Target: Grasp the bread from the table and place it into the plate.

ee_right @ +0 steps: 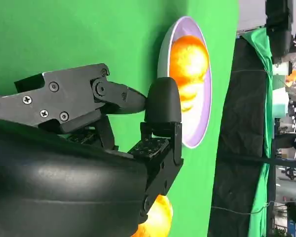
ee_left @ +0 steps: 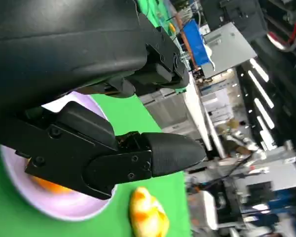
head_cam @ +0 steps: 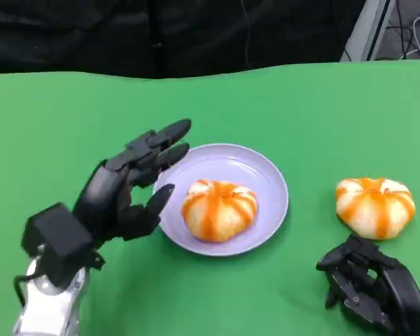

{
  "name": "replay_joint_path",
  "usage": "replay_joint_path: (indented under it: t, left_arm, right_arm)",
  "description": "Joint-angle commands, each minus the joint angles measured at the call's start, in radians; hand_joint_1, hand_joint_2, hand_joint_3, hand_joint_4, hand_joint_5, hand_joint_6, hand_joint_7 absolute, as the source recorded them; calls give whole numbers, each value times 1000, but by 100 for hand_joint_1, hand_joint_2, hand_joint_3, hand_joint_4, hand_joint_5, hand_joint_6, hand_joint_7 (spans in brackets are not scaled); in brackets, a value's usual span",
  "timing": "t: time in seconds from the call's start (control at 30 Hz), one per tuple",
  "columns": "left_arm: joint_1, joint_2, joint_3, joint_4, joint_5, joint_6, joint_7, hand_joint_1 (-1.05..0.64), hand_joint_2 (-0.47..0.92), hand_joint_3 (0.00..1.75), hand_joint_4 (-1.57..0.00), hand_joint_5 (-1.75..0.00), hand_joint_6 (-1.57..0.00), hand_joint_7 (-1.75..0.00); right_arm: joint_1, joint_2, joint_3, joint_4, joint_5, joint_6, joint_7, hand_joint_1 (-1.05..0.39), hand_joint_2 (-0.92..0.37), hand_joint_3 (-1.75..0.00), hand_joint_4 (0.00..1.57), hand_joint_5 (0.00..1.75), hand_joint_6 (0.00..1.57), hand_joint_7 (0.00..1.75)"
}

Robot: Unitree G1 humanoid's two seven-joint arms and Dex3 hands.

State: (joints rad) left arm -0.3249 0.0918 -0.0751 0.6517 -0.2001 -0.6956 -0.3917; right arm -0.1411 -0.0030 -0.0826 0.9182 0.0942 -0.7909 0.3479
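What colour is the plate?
The plate is pale lavender, seen best in the head view.
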Motion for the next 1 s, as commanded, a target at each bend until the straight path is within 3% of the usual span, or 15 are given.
replay_joint_path:
  t: [0.03, 0.47, 0.7, 0.8, 1.0]
  left_arm:
    - [41, -13, 65, -9, -122, 7, -124, -82, 92, 56, -48, -2, -43, -1]
    - [165, -17, 258, 47, -306, 46, -352, -76, 92, 48, -61, -4, -49, -2]
    - [202, -25, 314, 26, -326, 57, -373, -76, 92, 47, -61, -3, -50, -2]
    - [263, -23, 368, -13, -372, 76, -369, -70, 92, 44, -66, -4, -54, -3]
    - [245, -22, 408, 33, -370, 81, -396, -59, 92, 33, -66, -1, -52, 0]
  right_arm:
    - [4, -14, -7, 7, 8, -2, 3, -30, -92, -50, 71, 175, 65, 142]
    - [4, -16, -13, 8, 15, 0, 13, -30, -92, -50, 70, 175, 66, 140]
    - [6, -18, -18, 2, 21, 4, 22, -29, -92, -51, 70, 175, 66, 140]
    - [7, -23, -23, -2, 29, 9, 34, -29, -92, -51, 70, 175, 65, 140]
    - [3, -28, -29, 8, 33, 7, 47, -29, -92, -51, 70, 175, 65, 140]
